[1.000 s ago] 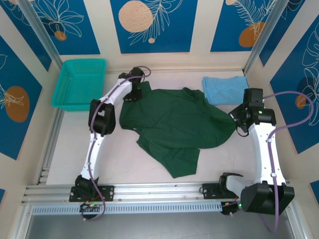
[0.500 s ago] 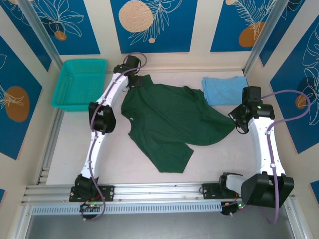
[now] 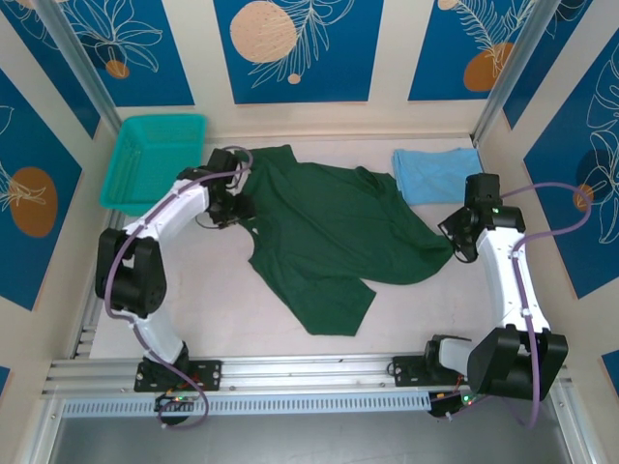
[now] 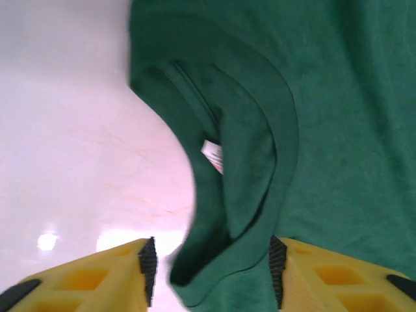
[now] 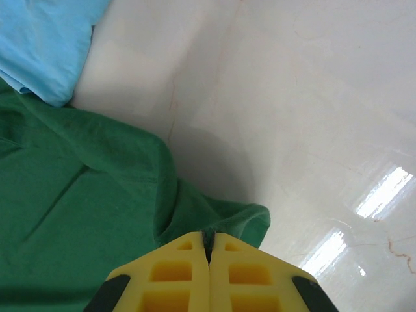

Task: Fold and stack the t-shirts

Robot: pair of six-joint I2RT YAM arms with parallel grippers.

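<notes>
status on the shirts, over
Left gripper open, straddling green t-shirt collar. Right gripper shut on its right edge. Blue t-shirt folded far right, unstacked. Basket apart, far left.

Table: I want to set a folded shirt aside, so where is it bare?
Bare: the near-left patch between the left arm, the green shirt and the front rail, and the near-right one between that shirt and the right arm. Crowded: the far edge, with basket, green shirt and blue shirt.
</notes>
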